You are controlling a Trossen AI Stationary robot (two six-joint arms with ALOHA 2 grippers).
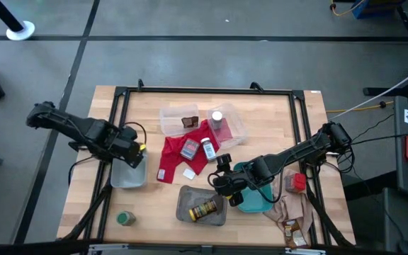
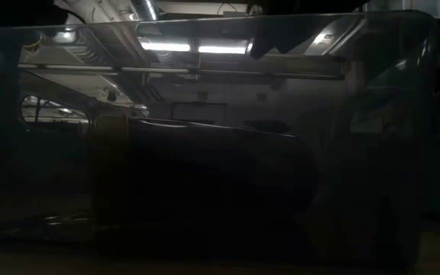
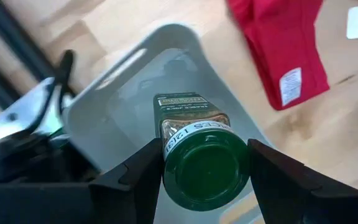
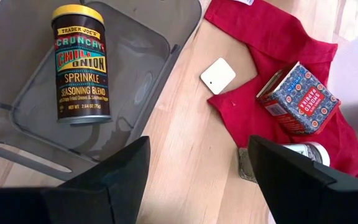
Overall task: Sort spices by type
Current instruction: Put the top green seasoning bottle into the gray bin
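My left gripper hangs over the light grey tray at the table's left and is shut on a green-lidded jar. A second green-lidded jar stands on the wood near the front edge. My right gripper is open with nothing in it, between the red cloth and the dark grey tray. In that tray a yellow-lidded jar lies on its side. A red tin and a white-capped bottle lie on the red cloth. My left gripper pinches the jar between its two fingers at the green lid's opposite sides. The fingers come from above, pointing steeply down. The jar stands lid up below them, inside the light grey tray's rim; whether its base touches the tray floor I cannot tell.
One clear tray at the back holds a brown packet and another a bottle. A teal tray lies under my right arm. On the beige cloth are a red tin and a brown packet. A black frame edges the table.
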